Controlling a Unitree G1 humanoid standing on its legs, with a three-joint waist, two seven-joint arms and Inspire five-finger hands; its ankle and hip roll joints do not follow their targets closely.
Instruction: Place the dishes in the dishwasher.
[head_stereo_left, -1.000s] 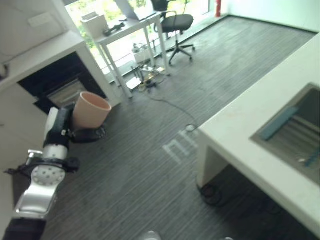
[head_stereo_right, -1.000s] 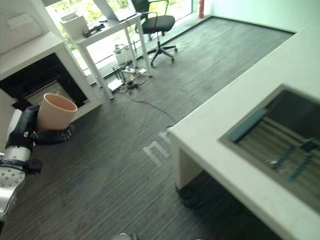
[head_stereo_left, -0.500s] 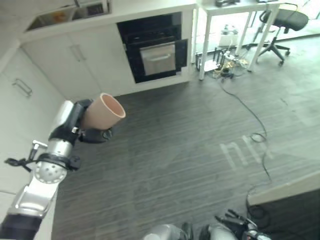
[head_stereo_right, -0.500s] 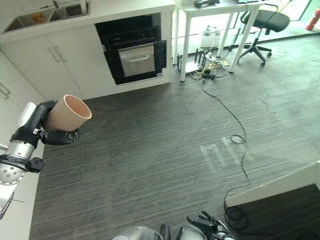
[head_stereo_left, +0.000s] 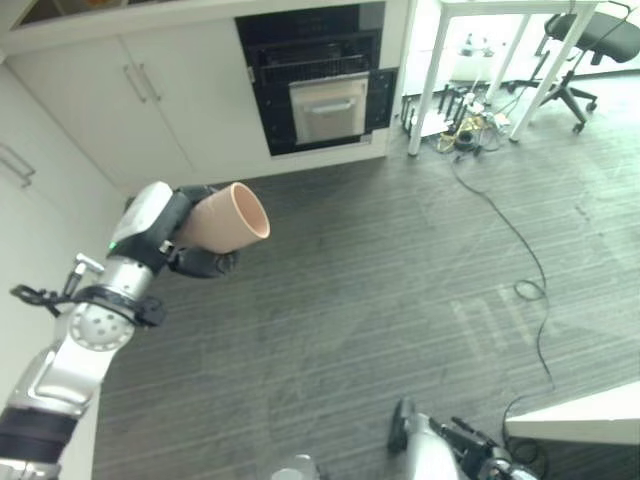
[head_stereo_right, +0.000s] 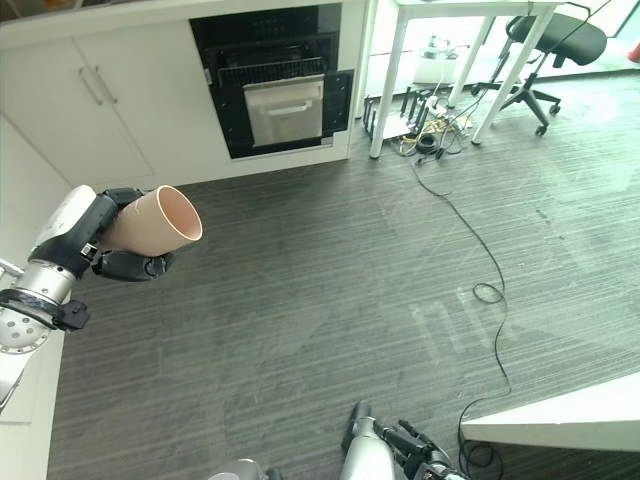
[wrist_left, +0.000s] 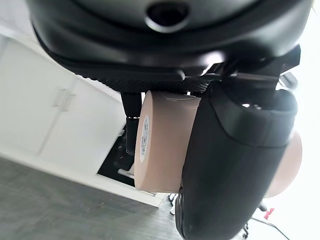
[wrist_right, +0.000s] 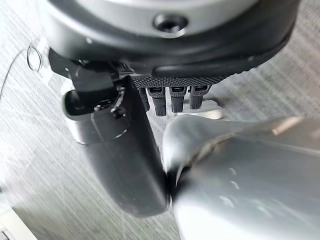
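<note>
A peach-coloured cup (head_stereo_left: 225, 218) lies tilted on its side in my left hand (head_stereo_left: 196, 263), its open mouth facing right. The hand is shut on it, fingers and thumb (wrist_left: 230, 165) wrapped round the cup (wrist_left: 160, 145), high above the dark striped floor on the left. A black built-in appliance (head_stereo_left: 320, 80) with a silver front panel and a rack showing above it sits in the white cabinets at the back. My right hand (head_stereo_right: 415, 450) hangs low at the bottom edge, its fingers relaxed and holding nothing, thumb (wrist_right: 120, 155) beside them.
White cabinets (head_stereo_left: 130, 110) run along the back and down the left side. A white desk (head_stereo_left: 430, 90) and a black office chair (head_stereo_left: 600, 40) stand at the back right. A white counter corner (head_stereo_left: 580, 425) juts in at the bottom right.
The camera has swung from the island counter with the sink round to the cabinets and the black appliance. The cup stays in my left hand, now tipped further onto its side.
</note>
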